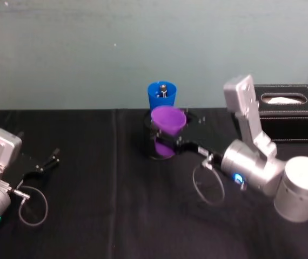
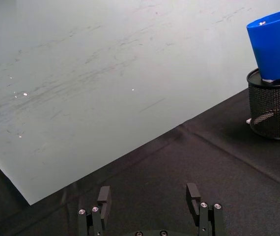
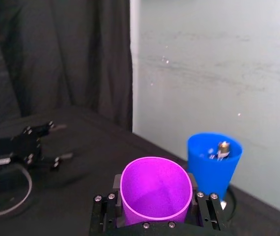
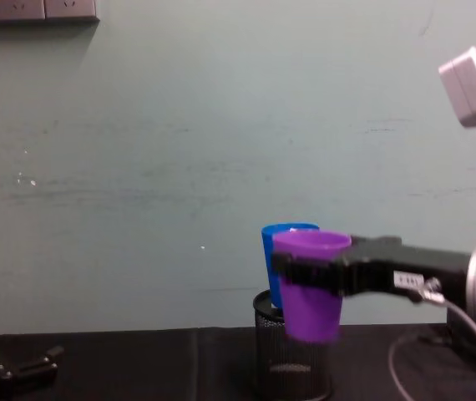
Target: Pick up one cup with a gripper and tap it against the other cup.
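— Starting with the biggest thing, what lies under everything?

— A black cloth-covered table (image 1: 116,216) running back to a pale green wall (image 1: 89,48). At the far right of the table sits a black rectangular tissue box (image 1: 292,110) with white tissue showing in its slot.

— And the arms?

— The silver right arm (image 1: 262,167), with a blue light glowing on it, reaches in from the right toward the table's middle. Its long black flat-jawed right gripper (image 3: 154,209) is clamped on the purple plastic tapered tumbler (image 1: 168,121), one jaw on each side of the cup's wall. The chest view shows a small white label on the gripper body. The left arm rests low at the left edge, and its small black left gripper (image 2: 150,196) is held above the cloth with its fingers spread apart, holding nothing.

— Where is the purple tumbler exactly?

— Lifted off the table, upright, mouth open upward. From the chest view it hangs in front of a black mesh cylinder holder (image 4: 292,355), its base below the holder's rim line but clear of the cloth.

— And the other cup?

— The bright blue plastic tapered tumbler (image 4: 281,251) stands on top of that mesh holder, just behind the purple one and a little to the left. In the chest view the two overlap; I cannot tell whether they touch. A small metal-tipped object (image 3: 222,147) sticks up inside the blue tumbler.

— Anything smaller?

— A thin looped cable (image 1: 208,183) hangs beneath the right arm, and another loop (image 1: 32,205) lies beside the left one.
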Motion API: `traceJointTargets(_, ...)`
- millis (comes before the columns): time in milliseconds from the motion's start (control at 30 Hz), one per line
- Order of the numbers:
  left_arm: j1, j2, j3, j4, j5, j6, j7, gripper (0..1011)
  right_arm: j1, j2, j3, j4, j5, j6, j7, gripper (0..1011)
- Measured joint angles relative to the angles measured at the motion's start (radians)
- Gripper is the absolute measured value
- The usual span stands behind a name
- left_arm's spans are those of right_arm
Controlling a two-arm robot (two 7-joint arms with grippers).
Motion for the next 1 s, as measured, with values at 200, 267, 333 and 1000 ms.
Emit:
traceJointTargets(200,0.000,0.000,0.000,0.000,0.000,0.000,0.000,1000,-0.061,0.016,-0.015,-0.017,-0.026,-0.038,-0.015,735)
traceJointTargets(267,0.000,0.000,0.000,0.000,0.000,0.000,0.000,1000,-0.081,0.016,-0.017,-0.015,-0.032,-0.054,-0.018,734)
traceJointTargets(333,0.000,0.000,0.000,0.000,0.000,0.000,0.000,1000,-0.100,0.014,-0.020,-0.009,-0.043,-0.072,-0.026,734)
traceJointTargets(1000,0.000,0.000,0.000,0.000,0.000,0.000,0.000,1000,-0.204,-0.028,0.008,0.050,-0.116,-0.202,-0.065,734)
